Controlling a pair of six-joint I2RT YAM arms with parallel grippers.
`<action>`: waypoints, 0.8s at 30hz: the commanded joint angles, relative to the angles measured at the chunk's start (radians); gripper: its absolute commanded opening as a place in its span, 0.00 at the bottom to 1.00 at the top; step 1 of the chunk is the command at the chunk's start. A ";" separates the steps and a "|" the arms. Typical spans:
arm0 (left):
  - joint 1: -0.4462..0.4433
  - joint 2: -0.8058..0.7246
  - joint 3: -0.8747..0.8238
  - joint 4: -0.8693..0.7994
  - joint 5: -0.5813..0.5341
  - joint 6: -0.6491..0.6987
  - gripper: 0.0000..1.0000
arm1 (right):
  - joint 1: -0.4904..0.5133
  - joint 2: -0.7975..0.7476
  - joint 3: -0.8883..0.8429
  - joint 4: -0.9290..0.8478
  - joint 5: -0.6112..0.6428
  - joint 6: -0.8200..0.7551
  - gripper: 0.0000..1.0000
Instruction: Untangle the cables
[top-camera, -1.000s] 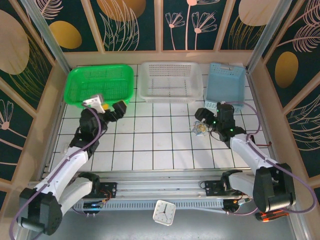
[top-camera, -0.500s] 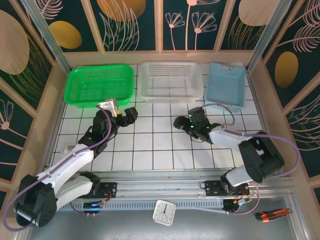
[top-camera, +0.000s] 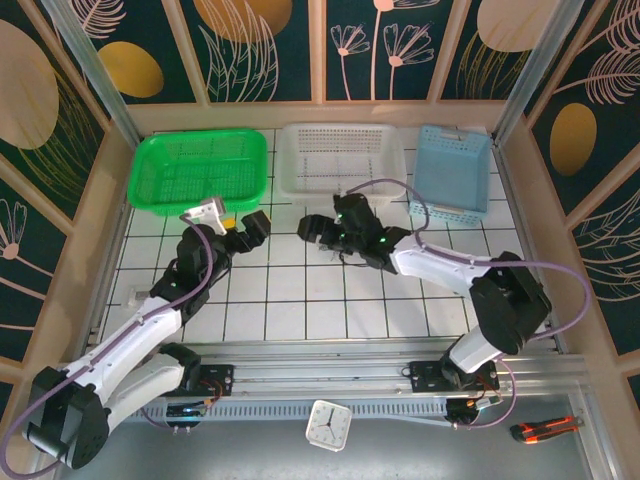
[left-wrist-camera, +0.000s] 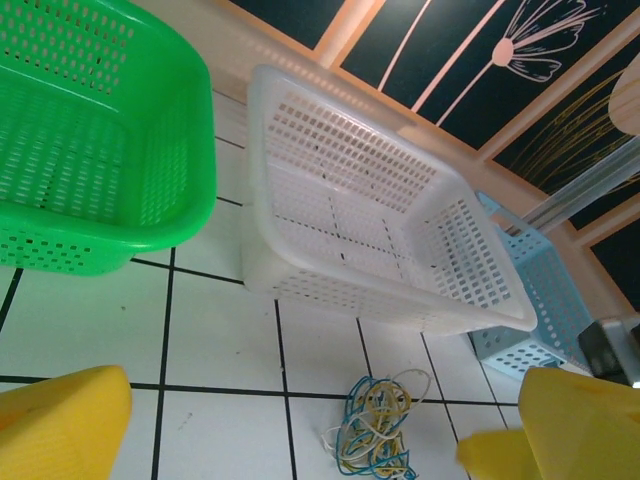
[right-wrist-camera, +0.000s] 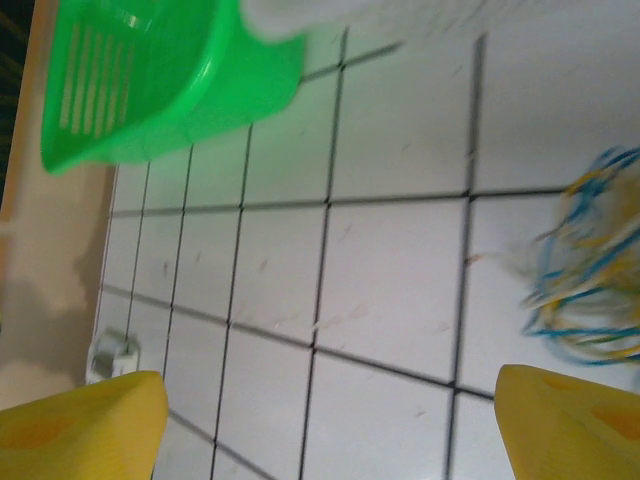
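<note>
The cables (left-wrist-camera: 375, 430) are a small tangle of thin blue, white and yellowish wires lying on the white tiled table (top-camera: 290, 290), just in front of the white basket (left-wrist-camera: 350, 220). In the right wrist view the cables (right-wrist-camera: 590, 300) are blurred at the right edge. My left gripper (top-camera: 248, 228) hovers near the green basket's front corner, open. In its wrist view the left gripper (left-wrist-camera: 300, 435) has nothing between its yellow fingers (left-wrist-camera: 60, 425), and the tangle lies close to the right one. My right gripper (top-camera: 318, 228) reaches left in front of the white basket. The right gripper (right-wrist-camera: 330, 420) is open over bare tiles.
Along the back stand a green basket (top-camera: 200, 170), a white basket (top-camera: 340, 160) and a blue basket (top-camera: 450, 165). Low wooden walls ring the table. A small clock (top-camera: 327, 425) and a box cutter (top-camera: 540, 430) lie by the near rail.
My right arm has swung left from beside the blue basket to in front of the white basket. The left gripper moved slightly right and forward, toward the near rail, staying open.
</note>
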 joint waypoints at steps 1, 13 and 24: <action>-0.003 -0.008 -0.008 0.037 0.019 -0.008 0.99 | -0.071 -0.033 0.012 -0.081 0.049 -0.066 0.85; -0.003 0.045 0.033 0.014 0.053 0.005 0.99 | -0.086 0.205 0.110 -0.024 0.067 -0.169 0.85; -0.003 0.093 0.053 0.030 0.089 -0.021 0.99 | 0.045 0.181 0.040 0.089 -0.098 -0.018 0.77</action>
